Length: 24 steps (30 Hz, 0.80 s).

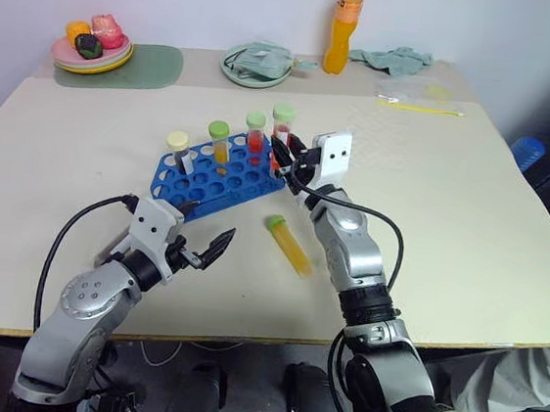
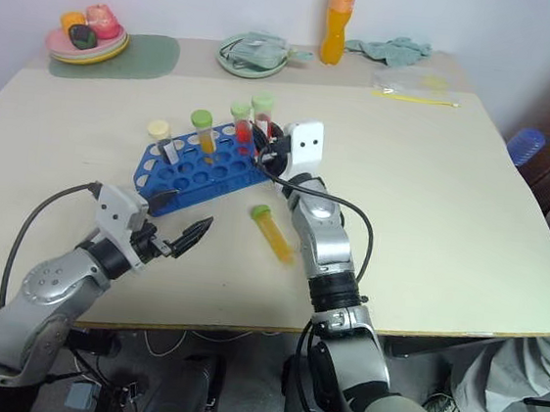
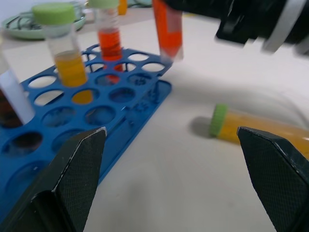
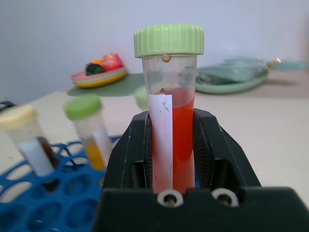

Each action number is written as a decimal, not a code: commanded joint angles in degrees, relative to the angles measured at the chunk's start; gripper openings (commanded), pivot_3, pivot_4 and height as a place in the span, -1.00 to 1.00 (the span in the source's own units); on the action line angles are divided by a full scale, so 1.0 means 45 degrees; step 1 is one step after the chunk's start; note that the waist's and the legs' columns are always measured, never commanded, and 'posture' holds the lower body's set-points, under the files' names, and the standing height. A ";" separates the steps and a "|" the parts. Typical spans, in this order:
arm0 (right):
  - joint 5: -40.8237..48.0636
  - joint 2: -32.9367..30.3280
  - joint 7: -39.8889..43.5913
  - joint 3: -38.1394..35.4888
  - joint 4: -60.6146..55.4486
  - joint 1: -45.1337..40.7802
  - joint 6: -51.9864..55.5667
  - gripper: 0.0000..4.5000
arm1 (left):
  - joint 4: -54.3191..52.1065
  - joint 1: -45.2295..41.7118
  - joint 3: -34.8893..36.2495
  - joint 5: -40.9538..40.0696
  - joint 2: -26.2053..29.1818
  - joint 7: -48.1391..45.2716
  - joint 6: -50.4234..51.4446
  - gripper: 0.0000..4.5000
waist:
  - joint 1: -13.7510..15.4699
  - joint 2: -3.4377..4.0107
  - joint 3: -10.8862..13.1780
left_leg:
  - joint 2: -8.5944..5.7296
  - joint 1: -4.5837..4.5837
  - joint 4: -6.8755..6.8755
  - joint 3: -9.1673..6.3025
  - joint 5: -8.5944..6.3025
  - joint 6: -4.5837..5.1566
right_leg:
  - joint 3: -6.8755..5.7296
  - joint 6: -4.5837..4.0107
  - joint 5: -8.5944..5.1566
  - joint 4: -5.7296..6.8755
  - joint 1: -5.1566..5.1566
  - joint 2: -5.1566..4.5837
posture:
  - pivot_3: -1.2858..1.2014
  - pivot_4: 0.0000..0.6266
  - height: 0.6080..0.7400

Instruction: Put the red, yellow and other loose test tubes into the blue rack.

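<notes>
Red tube [image 4: 172,140] pinched upright in right pincer [image 1: 282,154], over far right corner of blue rack [image 1: 209,181].
Head view: left pincer [image 1: 202,248] spread, near rack's front edge; yellow tube [image 1: 289,243] flat on surface [image 1: 469,236]. Left wrist: same yellow tube beside rack. Right wrist: green cap topmost, fingers clamping both sides.

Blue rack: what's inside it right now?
The blue rack holds three upright tubes: a cream-capped one, a green-capped yellow one and a green-capped red one. Their lower ends are hidden in the holes.
</notes>
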 commanded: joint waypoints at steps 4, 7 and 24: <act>0.0304 0.0373 0.0474 0.0020 0.0705 -0.1014 -0.0842 -0.70 | -0.0842 -0.0378 0.0265 -0.0362 0.0176 0.0193 0.0528 1.00 | 0.0010 0.0001 0.0000 | 0.0002 0.0003 -0.0001 0.0000 0.0000 0.0001 | 0.0000 0.0000 0.0000 0.0002 0.0000 0.0003 | 0.03 -0.52 1.00; 0.0221 0.0480 0.0533 0.0067 0.1137 -0.1171 -0.1053 -0.70 | -0.0979 -0.0477 0.0201 -0.0396 0.0108 0.0293 0.0725 1.00 | 0.0018 0.0000 0.0000 | 0.0001 0.0003 0.0000 0.0001 0.0000 0.0000 | 0.0000 0.0000 0.0000 0.0001 0.0001 0.0001 | 0.03 -0.52 1.00; -0.0323 0.0370 -0.0212 -0.0088 0.3818 -0.1866 -0.2622 -0.70 | -0.0253 -0.0084 0.0123 -0.0133 0.0054 -0.0060 -0.0329 1.00 | 0.0019 0.0003 -0.0002 | 0.0000 0.0004 -0.0001 0.0001 0.0000 0.0000 | 0.0001 -0.0001 0.0000 0.0001 0.0001 0.0000 | 0.03 -0.52 1.00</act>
